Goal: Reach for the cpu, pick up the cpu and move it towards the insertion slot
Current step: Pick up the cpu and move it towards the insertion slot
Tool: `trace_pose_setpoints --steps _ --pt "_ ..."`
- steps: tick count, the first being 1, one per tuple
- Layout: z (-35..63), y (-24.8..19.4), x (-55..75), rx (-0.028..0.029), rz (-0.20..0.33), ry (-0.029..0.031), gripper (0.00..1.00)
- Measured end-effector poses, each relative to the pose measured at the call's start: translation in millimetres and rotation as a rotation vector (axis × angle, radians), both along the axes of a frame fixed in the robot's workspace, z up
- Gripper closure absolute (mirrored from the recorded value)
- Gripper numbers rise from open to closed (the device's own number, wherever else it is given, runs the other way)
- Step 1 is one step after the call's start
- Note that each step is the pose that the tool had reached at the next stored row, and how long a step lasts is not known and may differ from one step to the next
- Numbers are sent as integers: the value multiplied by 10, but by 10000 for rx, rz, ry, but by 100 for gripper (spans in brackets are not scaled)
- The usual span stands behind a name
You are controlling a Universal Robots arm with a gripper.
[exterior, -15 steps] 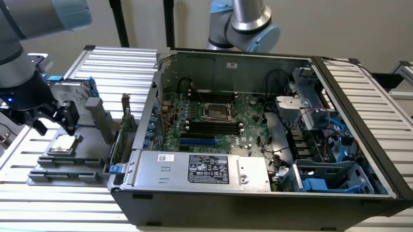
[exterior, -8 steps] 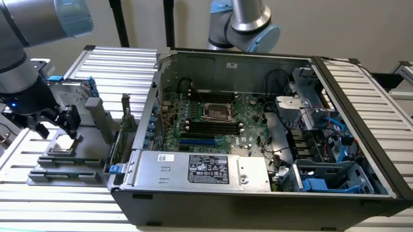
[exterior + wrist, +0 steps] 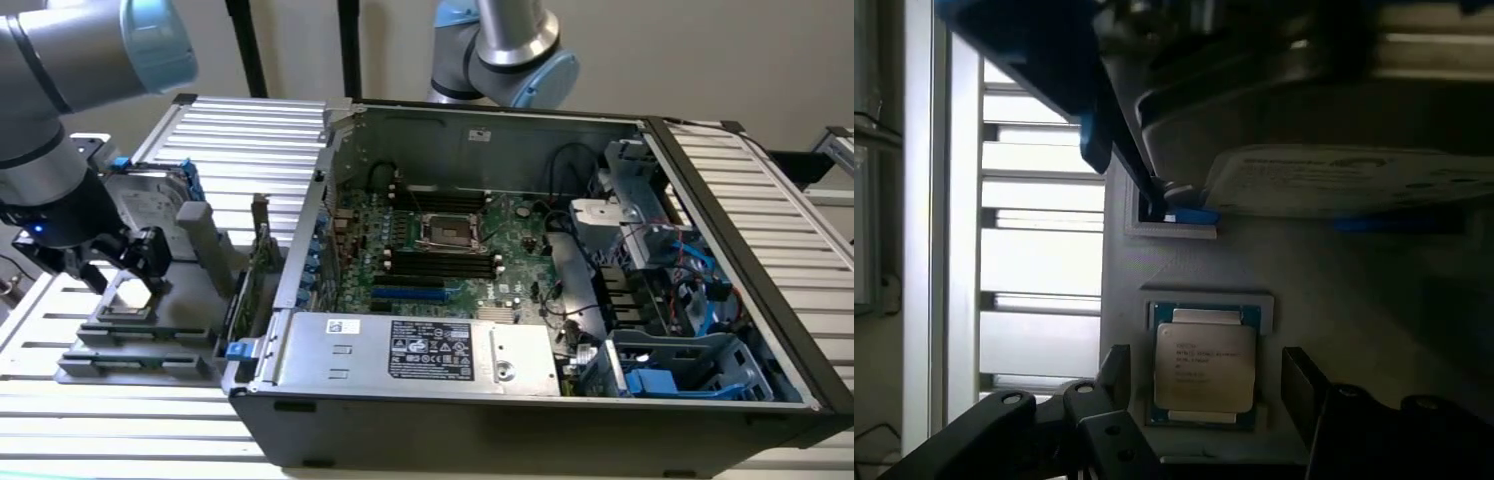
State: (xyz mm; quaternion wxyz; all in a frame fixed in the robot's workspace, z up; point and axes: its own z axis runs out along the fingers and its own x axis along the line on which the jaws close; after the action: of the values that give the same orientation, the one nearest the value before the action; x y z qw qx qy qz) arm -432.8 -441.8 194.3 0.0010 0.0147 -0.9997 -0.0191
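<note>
Gripper [image 3: 127, 280] at the exterior view's left, low over a grey fixture tray [image 3: 140, 345] on the slatted table [image 3: 107, 430]. Its two dark fingers [image 3: 1116, 372] stand apart, one on each side of the cpu [image 3: 1206, 367]. In the wrist view a sliver of tray shows between each finger and the chip's edge.

The cpu lies flat in a blue-edged seat on that tray, silver top up; its printing is too faint to read. From the exterior view it is only a pale patch, half hidden by the fingers. Just behind it the hard drive [image 3: 140, 205] stands upright in its blue frame, partly covered by the arm.

Further right is the open computer case [image 3: 747, 200], and on its green board the insertion slot [image 3: 450, 232] — a shiny frame around a dark centre, well apart from the cpu, with black memory slots [image 3: 434, 265] beside it. A labelled power supply [image 3: 420, 350] sits at the case's near edge. At the far right, cables and blue bays tangle together — hard to tell apart.
</note>
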Motion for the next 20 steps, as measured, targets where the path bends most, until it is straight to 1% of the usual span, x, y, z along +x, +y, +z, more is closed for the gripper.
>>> trace_pose_setpoints --steps 2,9,16,20 --pt "-27 0 0 -5 0 6 29" --pt "-54 0 0 -9 -1 28 29" --pt "-76 0 0 -35 -6 109 29" --pt "-76 0 15 -53 -7 144 29"
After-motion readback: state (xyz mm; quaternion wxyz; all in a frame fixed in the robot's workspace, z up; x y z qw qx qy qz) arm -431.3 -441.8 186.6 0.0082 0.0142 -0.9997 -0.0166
